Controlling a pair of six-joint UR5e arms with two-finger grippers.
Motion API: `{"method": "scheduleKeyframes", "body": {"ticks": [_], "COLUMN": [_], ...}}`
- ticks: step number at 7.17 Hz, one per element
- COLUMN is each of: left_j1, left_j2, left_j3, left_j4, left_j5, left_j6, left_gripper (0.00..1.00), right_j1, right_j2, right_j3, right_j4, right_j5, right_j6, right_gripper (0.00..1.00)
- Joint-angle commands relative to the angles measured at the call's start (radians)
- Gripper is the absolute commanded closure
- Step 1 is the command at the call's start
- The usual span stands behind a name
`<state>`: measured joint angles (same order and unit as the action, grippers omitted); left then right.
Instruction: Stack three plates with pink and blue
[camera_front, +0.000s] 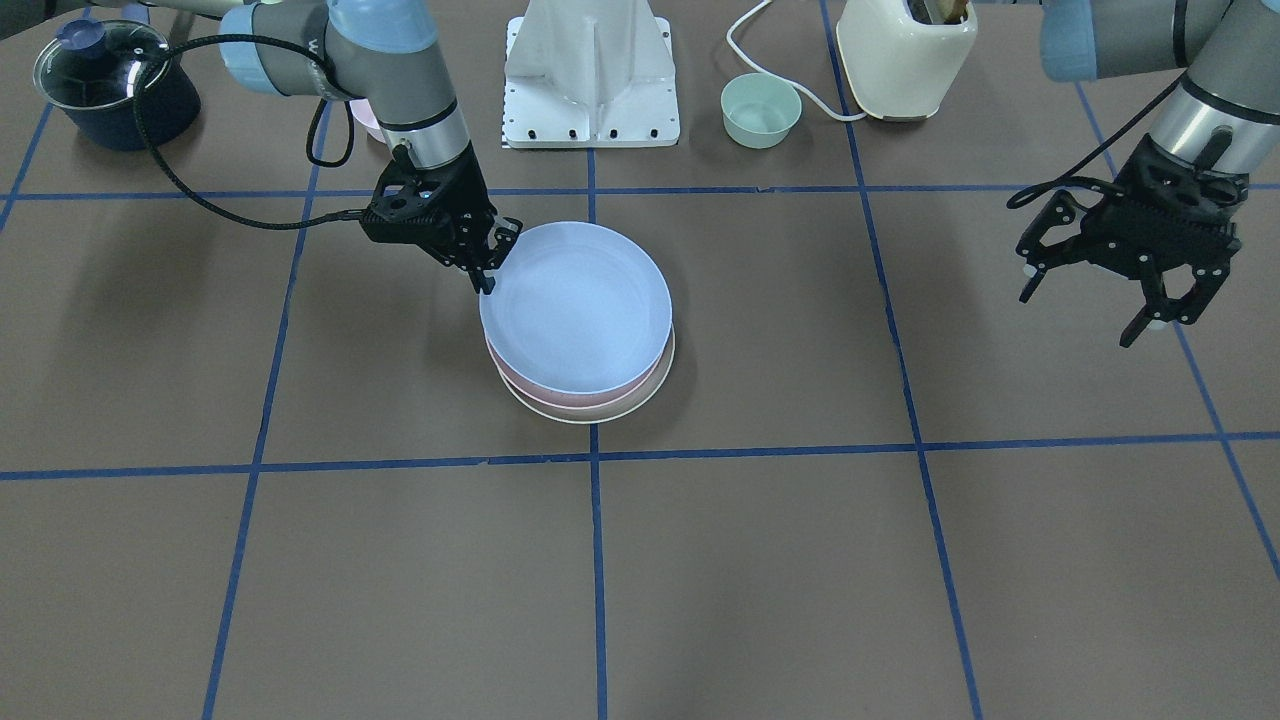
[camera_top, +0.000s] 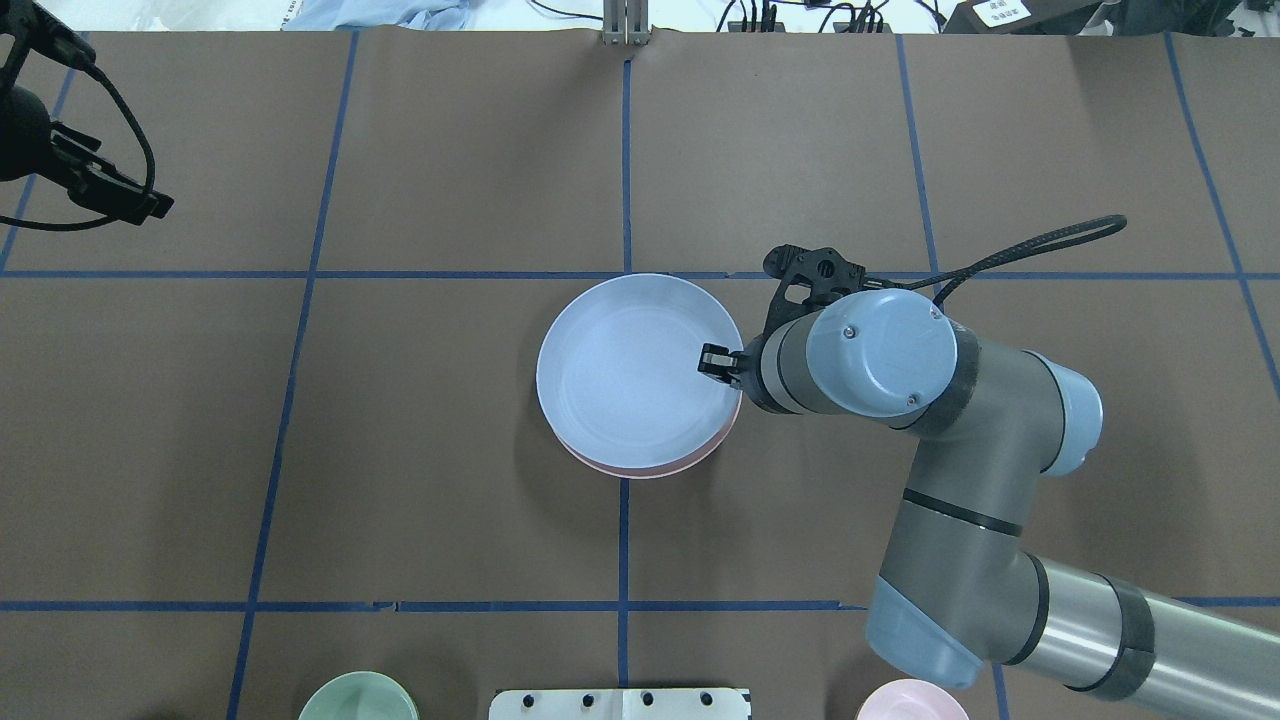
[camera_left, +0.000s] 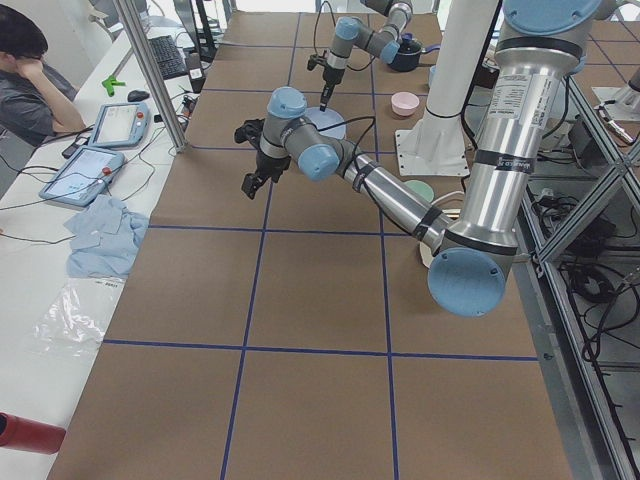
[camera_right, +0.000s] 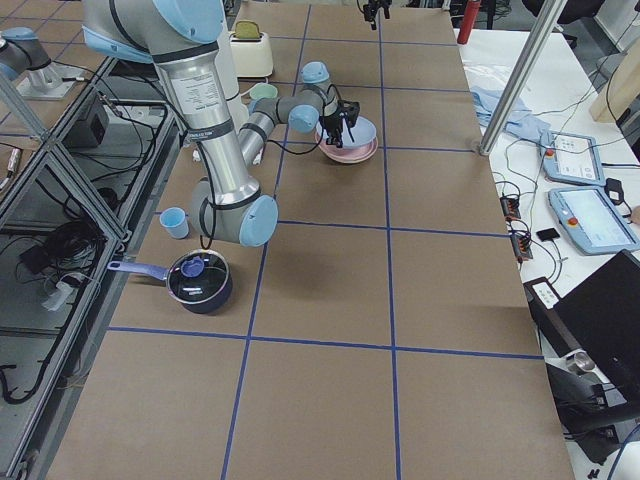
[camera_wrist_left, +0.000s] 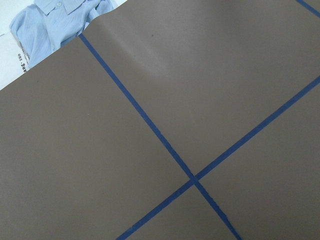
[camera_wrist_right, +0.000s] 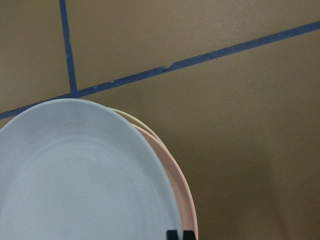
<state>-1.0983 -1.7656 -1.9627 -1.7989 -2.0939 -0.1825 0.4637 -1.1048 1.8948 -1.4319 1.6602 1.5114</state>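
Observation:
The light blue plate (camera_front: 577, 305) is held just above the speckled pink plate (camera_front: 520, 385), which lies on the pale cream-green plate (camera_front: 610, 414), near the table's middle. The blue one is still held up, so the rims of the two lower plates show. My right gripper (camera_front: 489, 268) is shut on the blue plate's rim, with one finger (camera_top: 712, 360) inside the plate. The right wrist view shows the blue (camera_wrist_right: 75, 175), pink (camera_wrist_right: 176, 185) and cream (camera_wrist_right: 136, 120) rims stepped. My left gripper (camera_front: 1085, 305) hangs open and empty, far from the stack.
Along the robot's side stand a green bowl (camera_front: 761, 110), a cream toaster (camera_front: 905, 55), a white mounting plate (camera_front: 592, 85) and a dark lidded pot (camera_front: 110, 85). A small pink bowl (camera_top: 910, 700) sits by the right arm. A blue cloth (camera_left: 105, 235) lies off the table.

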Motion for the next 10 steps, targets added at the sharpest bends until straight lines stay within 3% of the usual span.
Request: {"method": "scheduleKeyframes", "body": {"ticks": [1,2,5,8,9,10], "left_j1": [0.002,0.002,0.000,-0.043,-0.051,-0.078], "left_j2": [0.000,-0.002,0.000,0.031,0.063,0.108], "left_j3": [0.002,0.002,0.008,0.007,0.010,0.078], "left_j4": [-0.001,-0.001,-0.002,0.009,0.013,0.016], "left_j5": [0.000,0.000,-0.002,0.005,0.000,0.003], "left_j6": [0.000,0.000,0.002,0.009,0.003,0.006], "left_gripper": [0.00,0.00,0.00,0.00,0.00,0.00], "right_j1": [-0.002,0.001,0.054,0.342,0.465,0.577], "right_j2": [0.007,0.007,0.007,-0.003,-0.010,-0.039], "right_j3": [-0.025,-0.025,-0.020,-0.008,-0.010,-0.010], "right_j4": [0.002,0.002,-0.010,-0.144,-0.218,-0.296], "right_j5": [-0.023,-0.040,-0.010,0.279,0.371,0.441], "right_j6": [-0.016,-0.016,-0.051,-0.375,-0.552,-0.770], "right_gripper": [0.10,0.00,0.00,0.00,0.00,0.00]}}
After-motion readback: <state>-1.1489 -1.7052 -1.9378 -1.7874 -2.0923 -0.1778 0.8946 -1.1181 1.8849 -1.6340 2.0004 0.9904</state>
